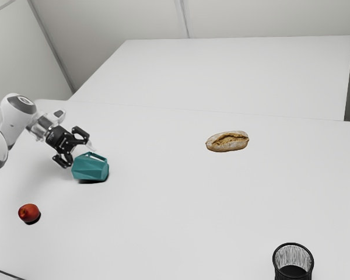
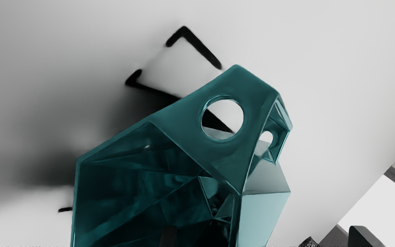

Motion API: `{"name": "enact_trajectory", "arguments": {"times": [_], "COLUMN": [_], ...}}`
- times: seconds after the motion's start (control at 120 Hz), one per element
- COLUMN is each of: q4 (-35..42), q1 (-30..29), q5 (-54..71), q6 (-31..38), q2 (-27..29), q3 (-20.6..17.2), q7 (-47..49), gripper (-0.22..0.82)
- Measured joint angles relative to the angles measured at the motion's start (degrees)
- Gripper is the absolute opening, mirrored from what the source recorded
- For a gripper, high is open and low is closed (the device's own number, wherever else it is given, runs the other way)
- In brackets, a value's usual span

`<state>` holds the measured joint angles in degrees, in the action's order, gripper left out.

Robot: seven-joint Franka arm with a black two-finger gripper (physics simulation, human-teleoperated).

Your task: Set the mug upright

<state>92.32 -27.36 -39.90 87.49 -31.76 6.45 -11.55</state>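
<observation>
Leaning down from the exterior view's left, the arm [image 1: 14,116] had its gripper [image 1: 77,150] wide open, holding nothing, right by the mug [image 1: 90,168]. The blue-green mug lay on its side on the table [image 1: 163,204], handle up, its mouth facing the gripper. A black cup [image 1: 293,255] stood at the exterior view's bottom right.

Exterior looks down from afar, wrist closely, sharing the mug [image 1: 90,168].

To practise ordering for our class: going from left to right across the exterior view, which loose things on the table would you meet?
Red fruit, teal mug, bread loaf, black mesh holder.
</observation>
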Motion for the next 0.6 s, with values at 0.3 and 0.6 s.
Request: {"name": "enact_trajectory", "arguments": {"times": [0.3,0.6], "q4": [-0.5,-1.8], "q1": [0.5,1.0], "q5": [1.7,2.5], "q6": [-1.0,-0.7], "q2": [0.5,1.7], "q3": [-0.7,-4.6], "q7": [0.0,0.6], "gripper": [-0.03,-0.16]}}
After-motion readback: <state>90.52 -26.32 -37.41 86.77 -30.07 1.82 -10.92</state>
